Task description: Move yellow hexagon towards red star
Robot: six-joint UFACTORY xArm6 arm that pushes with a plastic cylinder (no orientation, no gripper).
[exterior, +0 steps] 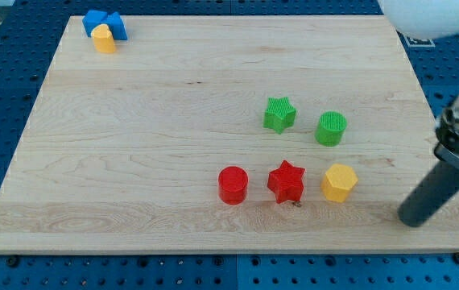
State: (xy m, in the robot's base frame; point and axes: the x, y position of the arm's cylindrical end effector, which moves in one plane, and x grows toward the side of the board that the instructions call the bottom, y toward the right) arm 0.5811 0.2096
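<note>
While scanning left to right: red star [286, 181] low on board, yellow hexagon [339, 182] just beside it on view's right, not touching; my tip [412, 218] farther right, slightly lower. No claw, bare rod, nothing grasped. Leftward push suits.

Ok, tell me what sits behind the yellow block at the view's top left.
A blue block sits directly behind the yellow block, touching it. The yellow one covers the blue block's lower front, so its full shape cannot be made out. My tip is far off, at the view's bottom right.
</note>
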